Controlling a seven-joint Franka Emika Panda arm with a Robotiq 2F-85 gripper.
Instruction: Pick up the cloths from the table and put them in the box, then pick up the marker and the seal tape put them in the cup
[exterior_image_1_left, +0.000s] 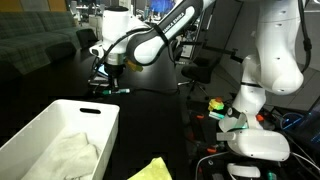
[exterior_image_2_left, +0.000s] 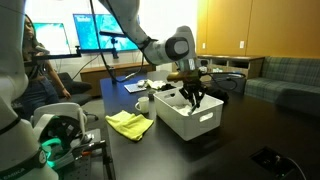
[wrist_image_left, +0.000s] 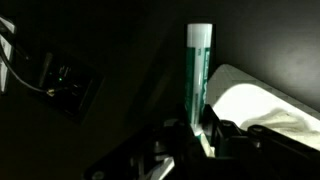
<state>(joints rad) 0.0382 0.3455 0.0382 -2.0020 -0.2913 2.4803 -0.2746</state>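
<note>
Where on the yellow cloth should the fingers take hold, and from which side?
Probably a raised fold near the middle of the yellow cloth, pinched from straight above. It lies crumpled and low on the table beside the box, so no edge stands free for a side approach. The fingers seem to hold the marker, so that goes first.

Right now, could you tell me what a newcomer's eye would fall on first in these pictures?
Most striking is the green marker with its white cap, standing upright in the gripper in the wrist view. Next comes the white box on the dark table, with a white cloth inside. A bright yellow cloth lies on the table beside the box.
</note>
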